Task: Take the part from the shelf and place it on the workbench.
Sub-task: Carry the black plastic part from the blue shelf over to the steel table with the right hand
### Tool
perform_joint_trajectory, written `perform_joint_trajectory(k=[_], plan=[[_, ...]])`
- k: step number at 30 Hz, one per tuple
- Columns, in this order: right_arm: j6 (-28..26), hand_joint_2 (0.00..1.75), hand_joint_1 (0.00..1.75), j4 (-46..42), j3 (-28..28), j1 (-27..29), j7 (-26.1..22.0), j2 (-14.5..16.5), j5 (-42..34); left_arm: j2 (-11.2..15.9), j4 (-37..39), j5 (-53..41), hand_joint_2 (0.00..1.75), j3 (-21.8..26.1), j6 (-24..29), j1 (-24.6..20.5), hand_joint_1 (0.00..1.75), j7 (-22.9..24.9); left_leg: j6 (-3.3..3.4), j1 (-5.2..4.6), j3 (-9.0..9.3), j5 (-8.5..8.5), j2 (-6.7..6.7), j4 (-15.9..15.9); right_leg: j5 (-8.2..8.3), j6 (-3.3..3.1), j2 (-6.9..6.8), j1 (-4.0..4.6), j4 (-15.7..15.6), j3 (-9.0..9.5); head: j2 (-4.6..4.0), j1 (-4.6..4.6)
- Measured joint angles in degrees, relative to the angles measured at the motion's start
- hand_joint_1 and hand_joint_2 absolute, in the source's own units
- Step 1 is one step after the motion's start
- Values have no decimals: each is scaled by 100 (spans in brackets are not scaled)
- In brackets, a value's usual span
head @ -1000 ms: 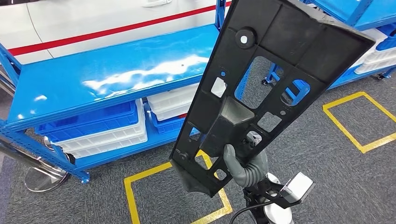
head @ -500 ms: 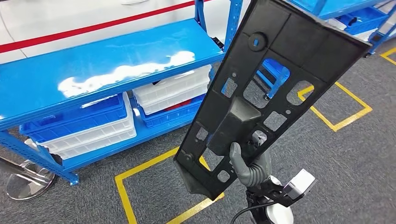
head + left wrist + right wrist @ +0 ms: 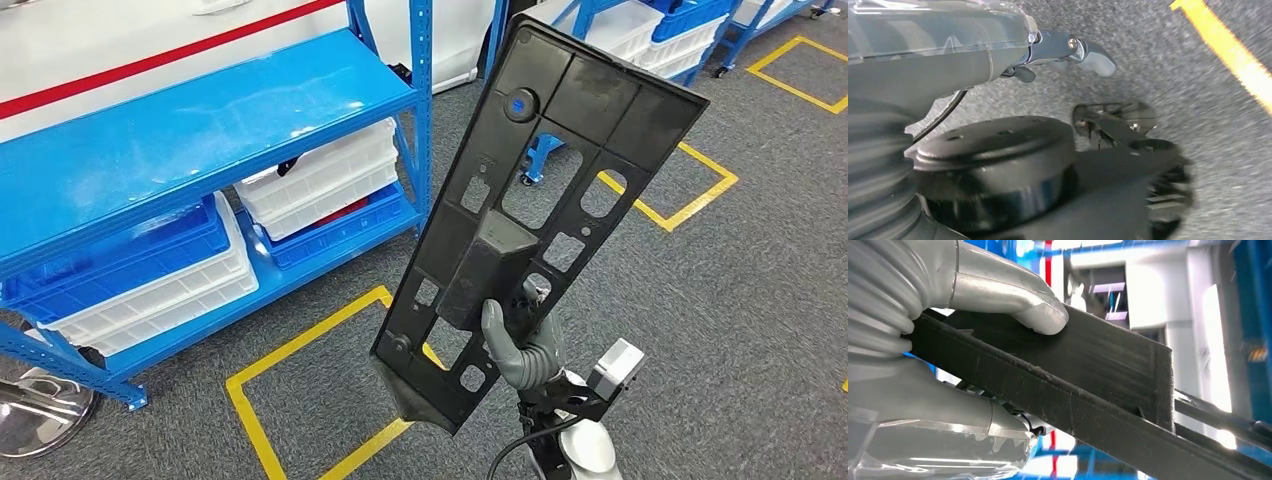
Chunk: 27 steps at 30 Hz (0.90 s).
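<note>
Nearest to me, my right hand (image 3: pixel 520 345) is clamped on the long black flat plastic part with cut-out windows (image 3: pixel 540 200), gripping it near its lower end beside the raised block in its middle. I am carrying the part upright and leaning, lifted clear above the floor, its far end toward the shelves. In the right wrist view the thick grey thumb (image 3: pixel 1040 315) presses flat on one face of the part (image 3: pixel 1088 390), with the grey ribbed cover behind it.

In the left wrist view my left hand (image 3: pixel 1068 52) hangs over the floor; I see a grey fingertip stretched out and touching nothing, but I cannot tell how the other fingers lie.

Below the part lies the grey speckled carpet floor (image 3: pixel 720 330), marked with a yellow taped square (image 3: pixel 300 400) near me and another yellow taped square (image 3: pixel 690 175) farther off.

Beyond the near square stands the glossy blue metal shelf unit (image 3: pixel 200 130). On its lower level sit stacked white and blue plastic crates (image 3: pixel 150 275). Behind the shelf is a white surface with a red stripe (image 3: pixel 150 60).
</note>
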Motion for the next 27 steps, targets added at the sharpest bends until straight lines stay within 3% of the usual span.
perform_joint_trajectory(k=[1, 2, 3, 4, 6, 8, 10, 11, 13, 15, 16, 17, 18, 19, 21, 22, 23, 25, 27], plan=[[-69, 175, 175, 45, -5, 2, -17, -2, 3, 0, 0, -28, 175, -1, -4, 7, 0, 1, -1, 0, -30, -102, -19, 263, 57, -2, 51, 9, 15, -89, 0, 1], [-118, 175, 175, 85, -9, 7, -30, -8, -1, -1, 0, -62, 175, -4, -4, 9, 0, 14, 2, 0, 22, -80, -26, 353, 112, 4, 105, 15, 37, -180, 0, 1], [-155, 175, 175, 124, -13, 20, -40, -18, -13, -2, 0, -103, 175, -14, 4, 8, 0, 35, 14, 0, 186, 52, -36, 207, 162, 17, 158, 16, 65, -267, 0, 0], [-176, 175, 175, 149, -16, 39, -43, -31, -32, -3, 0, -149, 175, -30, 19, 6, 0, 62, 35, 0, 440, 215, -73, -122, 207, 34, 211, 15, 97, -345, 0, -1], [-193, 175, 175, 173, -33, 86, -34, -60, -95, -9, 0, -243, 175, -80, 61, -1, 0, 116, 97, -6, 983, 336, -233, -930, 292, 85, 297, 16, 153, -465, 1, 1], [-179, 175, 175, 165, -72, 113, 5, -83, -177, -29, 0, -330, 175, -130, 89, -6, 0, 155, 140, -25, 1184, 294, -336, -1302, 383, 155, 364, 8, 164, -515, 2, -6], [-159, 175, 175, 154, -144, 128, 58, -118, -251, -58, 1, -386, 175, -181, 98, -12, 0, 188, 184, -26, 1137, 369, -268, -1327, 456, 230, 423, -2, 150, -532, 1, -17], [-147, 175, 175, 148, -188, 135, 73, -143, -282, -72, 1, -402, 175, -208, 102, -20, 0, 205, 220, -17, 1108, 420, -217, -1337, 393, 261, 393, -2, 196, -565, 1, -13], [-112, 175, 175, 146, -263, 136, 84, -192, -335, -94, 2, -433, 175, -250, 111, -29, 0, 234, 297, 4, 1020, 538, -102, -1363, -25, 306, 239, -11, 583, -705, 0, 16], [-48, 175, 175, 173, -301, 117, 80, -213, -396, -96, 2, -469, 175, -281, 129, -23, 0, 261, 329, -19, 891, 636, 5, -1349, -546, 350, 100, -32, 1298, -903, 0, 34], [-10, 175, 175, 211, -308, 95, 77, -215, -421, -93, 2, -477, 175, -293, 139, -21, 0, 273, 326, -28, 815, 680, 64, -1333, -663, 367, 68, -45, 1597, -951, 0, 34], [31, 175, 175, 267, -311, 59, 74, -215, -443, -87, 2, -475, 175, -302, 149, -25, 0, 287, 319, -34, 736, 719, 122, -1311, -659, 378, 46, -56, 1738, -918, 0, 34], [74, 175, 175, 331, -311, 9, 73, -214, -457, -79, 2, -469, 175, -307, 161, -34, 0, 306, 308, -37, 661, 751, 175, -1286, -559, 380, 24, -62, 1668, -781, 0, 34], [119, 175, 175, 394, -310, -55, 73, -212, -467, -68, 2, -462, 175, -310, 177, -46, 0, 325, 294, -39, 595, 779, 220, -1260, -423, 371, -11, -64, 1398, -540, 0, 34], [191, 175, 175, 479, -309, -211, 78, -199, -474, -42, 2, -452, 175, -315, 207, -72, 0, 350, 252, -45, 501, 830, 291, -1221, -322, 319, -142, -31, 592, 18, 0, 32], [214, 175, 175, 500, -308, -277, 83, -190, -473, -28, 2, -445, 175, -317, 215, -84, 0, 352, 223, -48, 476, 863, 321, -1216, -322, 280, -194, -3, 301, 196, 0, 29], [226, 175, 175, 511, -308, -327, 87, -182, -470, -15, 2, -436, 175, -320, 218, -93, 0, 349, 190, -47, 460, 899, 347, -1219, -343, 240, -221, 29, 133, 279, 0, 31], [231, 175, 175, 516, -309, -365, 104, -175, -452, 5, 2, -410, 175, -322, 215, -102, 0, 341, 120, -43, 441, 960, 383, -1238, -274, 157, -181, 48, 54, 264, 0, 32], [212, 175, 175, 517, -310, -385, 128, -159, -434, 27, 1, -392, 175, -323, 204, -103, 0, 325, 57, -28, 369, 807, 256, -1109, -174, 69, -136, 20, -17, 215, 0, 29]])
